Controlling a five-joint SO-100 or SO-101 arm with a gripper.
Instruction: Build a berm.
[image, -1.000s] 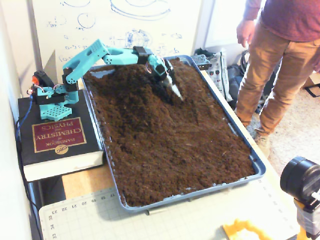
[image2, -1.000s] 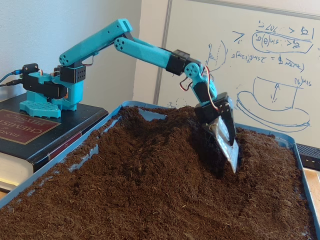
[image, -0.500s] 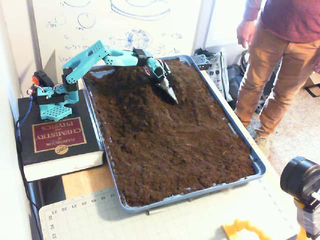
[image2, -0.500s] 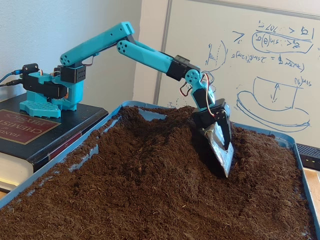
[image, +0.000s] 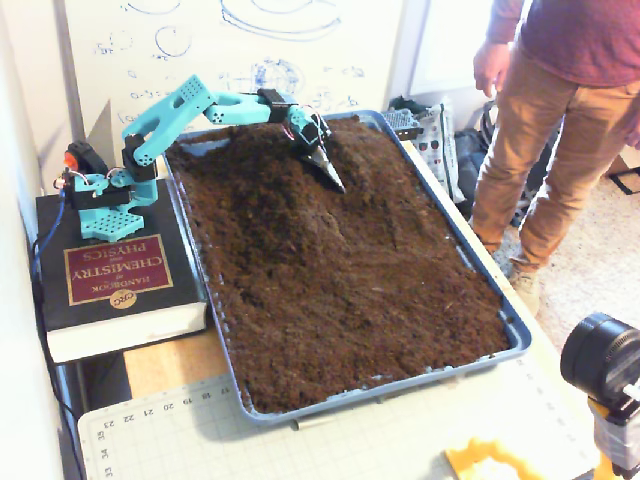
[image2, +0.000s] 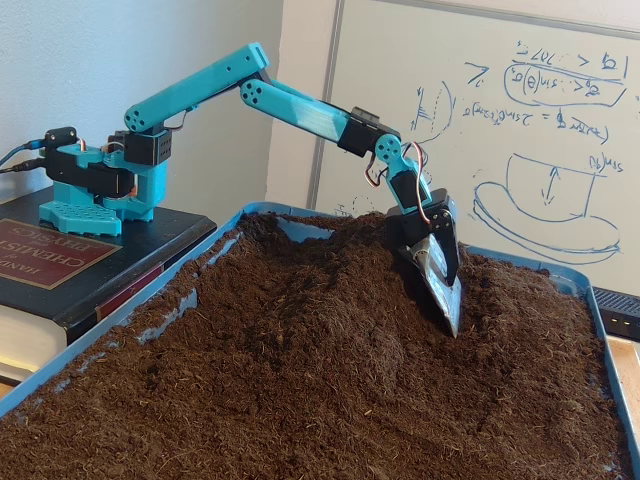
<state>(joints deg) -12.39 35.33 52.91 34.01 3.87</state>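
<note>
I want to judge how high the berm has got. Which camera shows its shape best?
The low fixed view beside the tray: the berm rises in profile as a rounded mound left of the gripper. The high fixed view looks down on it, flattening the ridge to darker shading.

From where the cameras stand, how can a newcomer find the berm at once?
Look at the blue tray filled with dark brown soil. The berm is the raised soil ridge at the end nearest the teal arm, beside the thick chemistry book. Unlike the flatter soil around it, it stands higher, and the gripper digs into its side.
</note>
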